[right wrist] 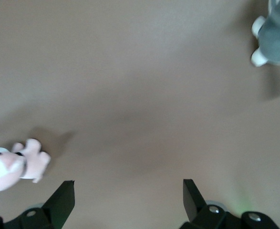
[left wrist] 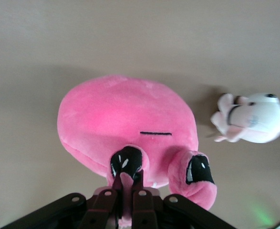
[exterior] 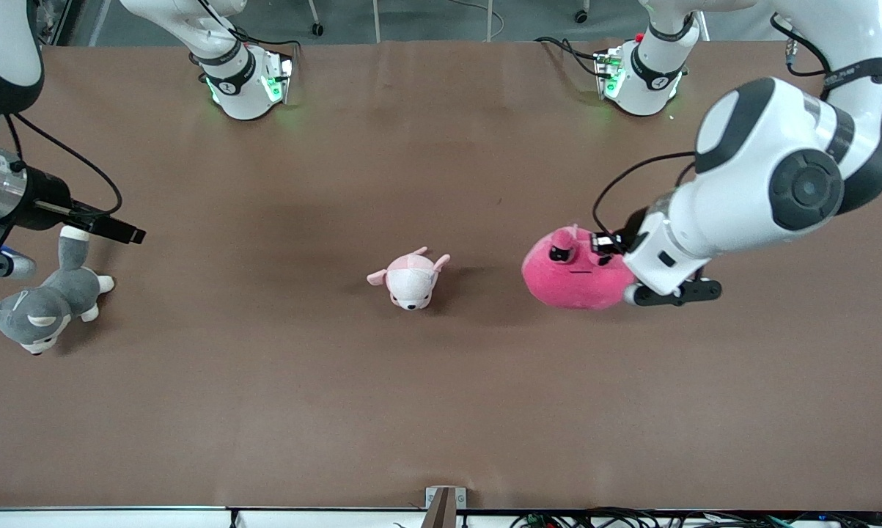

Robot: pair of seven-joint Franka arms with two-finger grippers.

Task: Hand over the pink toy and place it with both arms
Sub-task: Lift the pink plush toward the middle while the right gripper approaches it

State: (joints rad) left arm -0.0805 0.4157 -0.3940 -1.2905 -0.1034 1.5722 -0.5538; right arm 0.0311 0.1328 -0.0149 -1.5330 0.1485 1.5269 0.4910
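The pink toy (exterior: pixel 576 275) hung above the bench (exterior: pixel 441 411) toward the left arm's end. The left end effector (left wrist: pixel 126 202) was pinched shut on its upper edge: pickup done, carry under way. The right end effector (right wrist: pixel 129 198) waited agape, empty, above the husky plush (exterior: pixel 41 308).

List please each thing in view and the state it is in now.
pink toy: in the air, pinched at its top by the left gripper.
left gripper: shut on the pink toy.
right gripper: open, holding nothing, waiting over the table's right-arm end.
puppy plush: lying free at mid-table.
husky plush: lying free at the right arm's end.
table: brown, bearing the puppy and husky plushes.
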